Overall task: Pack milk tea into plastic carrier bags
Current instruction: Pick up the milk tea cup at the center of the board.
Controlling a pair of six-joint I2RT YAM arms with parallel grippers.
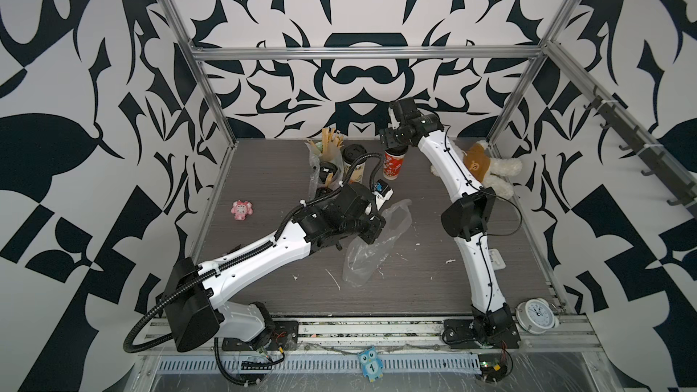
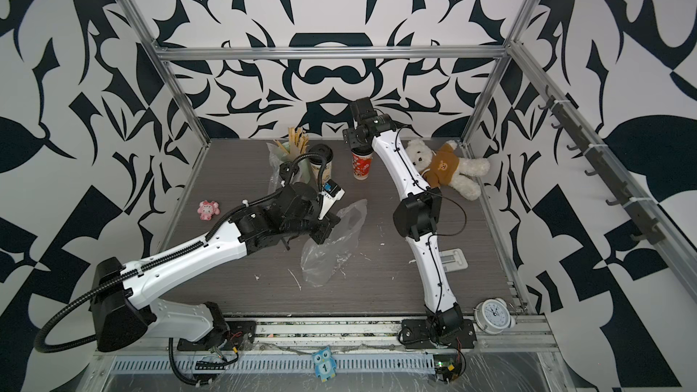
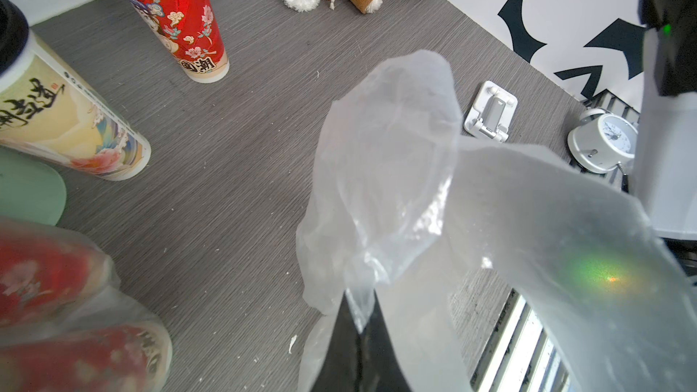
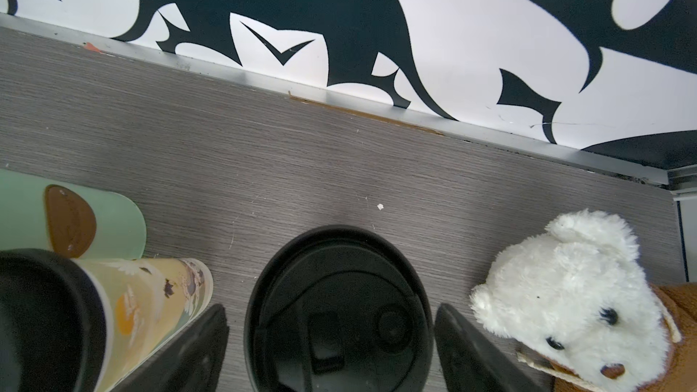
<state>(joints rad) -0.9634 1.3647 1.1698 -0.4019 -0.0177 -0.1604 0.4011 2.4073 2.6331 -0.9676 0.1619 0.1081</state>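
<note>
Half the job looks done to me: the first carrier bag [image 3: 56,296], at the back of the table, already wraps two red cups [image 3: 94,360], though I cannot tell whether they stand or lean. My left gripper [image 3: 358,314] is pinched fully shut on a fold of the second carrier bag [image 3: 384,167], which is empty and crumpled over mid-table, drooping toward the tabletop with its mouth not spread. My right gripper [image 4: 332,318] stands wide open with a jaw on either side of the black lid [image 4: 337,296] of the loose red cup [image 1: 393,165], gripping nothing. The cream-yellow cup [image 1: 354,165] stands near it, beside the mint-green holder [image 4: 113,216]. So I judge two cups are left to bag, and this bag needs opening first.
</note>
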